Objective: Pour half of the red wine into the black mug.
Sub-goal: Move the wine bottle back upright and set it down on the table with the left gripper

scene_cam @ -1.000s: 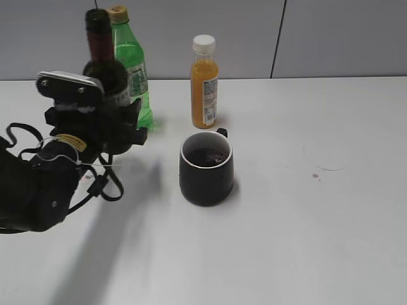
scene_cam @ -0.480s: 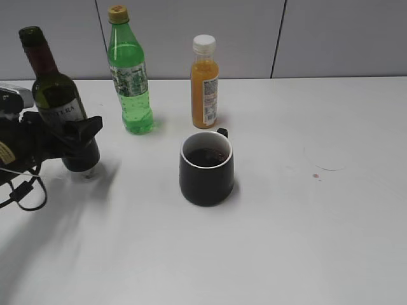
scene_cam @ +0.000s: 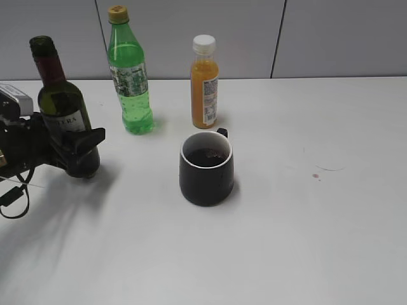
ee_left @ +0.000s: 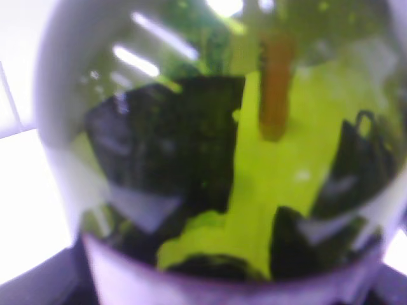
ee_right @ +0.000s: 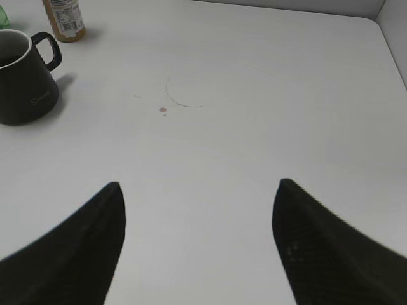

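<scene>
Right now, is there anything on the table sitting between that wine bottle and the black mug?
Nothing visible does. The left gripper holds the wine bottle upright at the table's left edge, and bare tabletop lies between it and the black mug. The green bottle and juice bottle stand farther back.

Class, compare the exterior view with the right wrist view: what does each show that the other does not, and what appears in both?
Only the exterior view shows the wine bottle upright in the left hand and the whole green bottle. Only the right wrist view shows the right hand, open over bare table. Both show the black mug holding dark liquid, the orange juice bottle, and a small red spot on the table.
</scene>
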